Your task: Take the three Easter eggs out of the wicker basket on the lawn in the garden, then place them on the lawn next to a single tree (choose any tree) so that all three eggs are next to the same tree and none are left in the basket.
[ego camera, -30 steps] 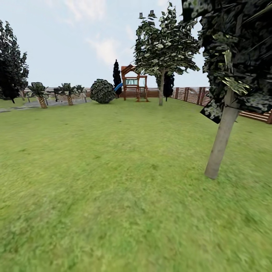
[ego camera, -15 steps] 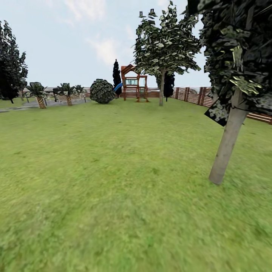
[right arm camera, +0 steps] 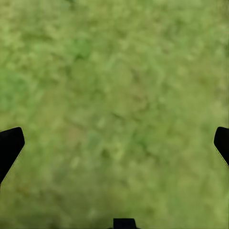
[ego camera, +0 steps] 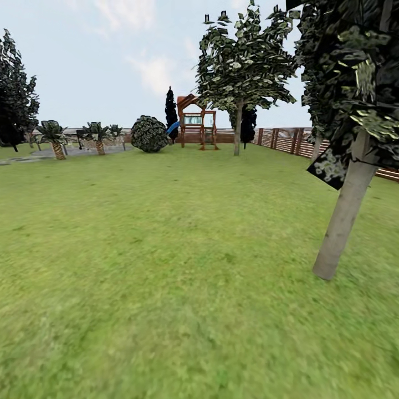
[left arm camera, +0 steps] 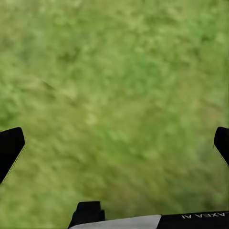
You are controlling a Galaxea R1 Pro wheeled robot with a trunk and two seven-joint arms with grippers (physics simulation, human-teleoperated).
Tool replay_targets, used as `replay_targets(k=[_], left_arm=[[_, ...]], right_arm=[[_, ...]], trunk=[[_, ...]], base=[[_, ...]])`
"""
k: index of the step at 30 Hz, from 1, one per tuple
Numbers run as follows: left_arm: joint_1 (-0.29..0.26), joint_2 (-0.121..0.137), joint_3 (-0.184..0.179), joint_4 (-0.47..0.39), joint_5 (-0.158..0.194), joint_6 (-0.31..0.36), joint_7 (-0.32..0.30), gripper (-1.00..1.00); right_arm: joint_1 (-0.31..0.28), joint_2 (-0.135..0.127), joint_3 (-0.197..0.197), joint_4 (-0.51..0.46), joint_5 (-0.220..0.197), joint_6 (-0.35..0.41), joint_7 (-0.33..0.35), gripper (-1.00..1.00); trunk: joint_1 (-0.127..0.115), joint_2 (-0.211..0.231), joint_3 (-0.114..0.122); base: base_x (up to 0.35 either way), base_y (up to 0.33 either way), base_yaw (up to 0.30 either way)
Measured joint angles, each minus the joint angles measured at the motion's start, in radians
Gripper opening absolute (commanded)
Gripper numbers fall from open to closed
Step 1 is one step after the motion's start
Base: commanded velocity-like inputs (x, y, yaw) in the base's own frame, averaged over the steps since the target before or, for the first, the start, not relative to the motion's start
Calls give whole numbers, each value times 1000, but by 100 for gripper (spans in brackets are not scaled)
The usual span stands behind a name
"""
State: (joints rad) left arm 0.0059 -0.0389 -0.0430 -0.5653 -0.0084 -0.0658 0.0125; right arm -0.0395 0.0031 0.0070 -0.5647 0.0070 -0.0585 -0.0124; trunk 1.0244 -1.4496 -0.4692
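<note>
Head view gives me the lawn (ego camera: 166, 266) running out wide and green, and I read it from the left. Far left stands a dark tree (ego camera: 16, 94), then small palms (ego camera: 54, 136) beside a grey path, a round bush (ego camera: 149, 133), and a wooden play tower (ego camera: 194, 124) with a bit of blue slide. Right of that, far off, is a pale-trunked tree (ego camera: 238, 72), with the slatted fence (ego camera: 288, 139) behind it. Near me on the right is a second pale-trunked tree (ego camera: 343, 221), its trunk leaning up to the right under dark blocky leaves.

I see no basket or eggs, so I judge I am on the way and cannot say where they lie.

On the left wrist camera, the left end effector (left arm camera: 114, 145) has its black fingers (left arm camera: 9, 148) spread to the edges of the picture, with bare grass between them: open and holding nothing. On the right wrist camera, the right end effector (right arm camera: 114, 145) is the same, fingers (right arm camera: 9, 145) wide apart over grass, empty.

The relation I care about: the near tree sits to my right, so the right arm is the nearer one to its foot. Which way the basket lies from either end effector I cannot tell; I would have to find it first.
</note>
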Motion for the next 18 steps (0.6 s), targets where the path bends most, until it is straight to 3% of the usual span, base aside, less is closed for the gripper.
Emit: replay_targets(k=[18], left_arm=[[0, 6, 5, 20, 5, -1, 0, 100]], right_arm=[[0, 0, -3, 1, 0, 0, 0, 100]], trunk=[[0, 0, 0]], base=[[335, 0, 0]])
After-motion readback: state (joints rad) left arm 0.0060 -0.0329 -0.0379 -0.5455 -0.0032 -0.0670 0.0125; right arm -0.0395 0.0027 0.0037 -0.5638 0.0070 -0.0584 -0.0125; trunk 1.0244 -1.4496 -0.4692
